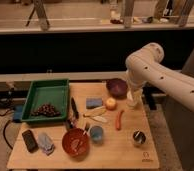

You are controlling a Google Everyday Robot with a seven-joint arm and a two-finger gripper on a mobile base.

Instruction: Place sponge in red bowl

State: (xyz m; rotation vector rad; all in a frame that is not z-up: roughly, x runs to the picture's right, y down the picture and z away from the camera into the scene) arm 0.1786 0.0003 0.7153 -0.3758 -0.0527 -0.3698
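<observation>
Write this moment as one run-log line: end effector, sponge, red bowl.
end effector: open, beside purple bowl | sponge: on table, untouched | red bowl: no sponge

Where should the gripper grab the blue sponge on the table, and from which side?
Probably from straight above, with fingers on the near and far long edges of the sponge. It lies flat, so its sides offer little height, and the round yellow fruit sits close to one short end. The gripper hangs open beyond that fruit, beside the purple bowl.
</observation>
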